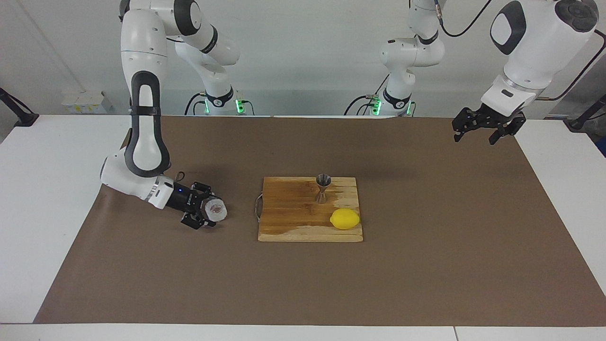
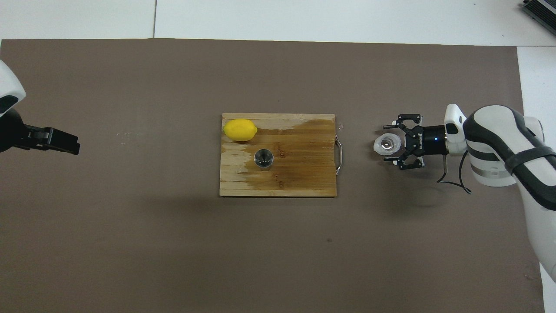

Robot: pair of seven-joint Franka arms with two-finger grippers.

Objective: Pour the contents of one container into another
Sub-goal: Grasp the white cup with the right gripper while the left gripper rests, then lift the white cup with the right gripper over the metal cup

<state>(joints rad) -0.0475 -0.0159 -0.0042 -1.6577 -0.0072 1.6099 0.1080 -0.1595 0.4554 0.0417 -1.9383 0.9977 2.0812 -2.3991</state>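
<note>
Here right gripper (image 1: pixel 204 214) fingers straddle the cup (image 1: pixel 216 210).

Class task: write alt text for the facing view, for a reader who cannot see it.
The right gripper, open, lies low around a plastic cup on the brown mat. Beside it a cutting board carries a steel jigger and a lemon; the left gripper waits, raised.

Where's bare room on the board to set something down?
On the cutting board, the half toward the handle is bare, as is the strip nearest the robots. The jigger and lemon crowd the corner toward the left arm's end.
</note>
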